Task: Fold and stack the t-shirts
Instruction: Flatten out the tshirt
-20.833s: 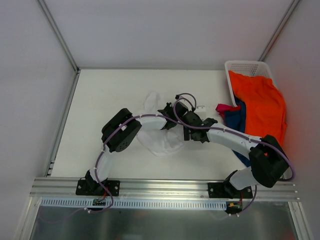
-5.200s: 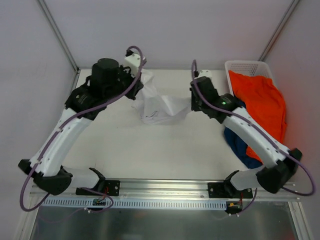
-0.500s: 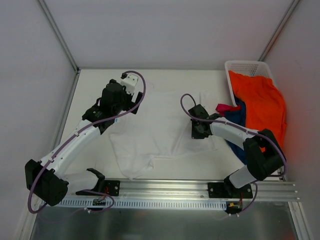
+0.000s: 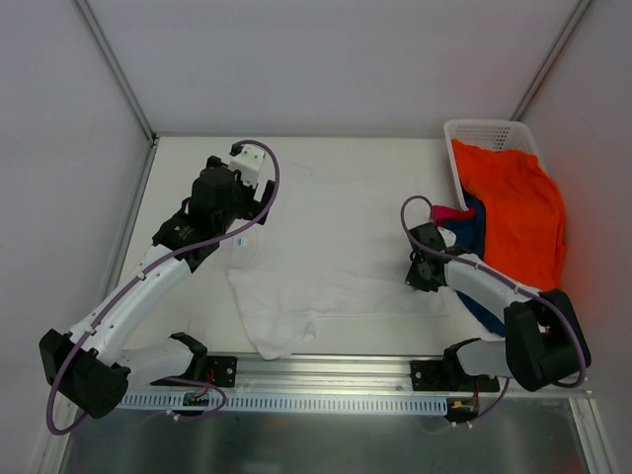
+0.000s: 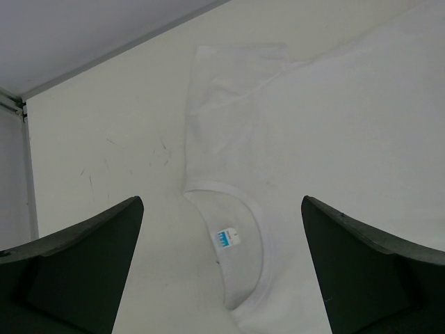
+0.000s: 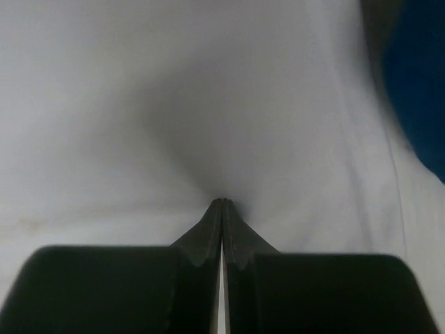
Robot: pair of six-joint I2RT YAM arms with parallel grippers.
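The white t-shirt (image 4: 336, 257) lies spread flat on the table, collar (image 5: 240, 209) to the left with a blue tag (image 5: 222, 238) inside it. My left gripper (image 4: 229, 219) hovers open over that collar (image 4: 240, 252), its fingers (image 5: 83, 257) wide apart and holding nothing. At the shirt's right edge my right gripper (image 4: 423, 272) is low and shut, its tips (image 6: 222, 202) pinching the white cloth (image 6: 174, 104), which puckers toward them. The orange t-shirt (image 4: 513, 207), the navy one (image 4: 469, 232) and the magenta one (image 4: 444, 212) hang out of the basket at right.
The white lattice basket (image 4: 484, 128) stands at the back right corner, against the enclosure wall. Navy cloth (image 4: 484, 306) trails onto the table beside my right forearm and shows in the right wrist view (image 6: 417, 83). An aluminium rail (image 4: 326, 370) runs along the near edge.
My right gripper has slid right and toward the near edge, dragging the white t-shirt with it; the cloth lies flatter and wider. The left arm has lifted well up, its gripper now open.
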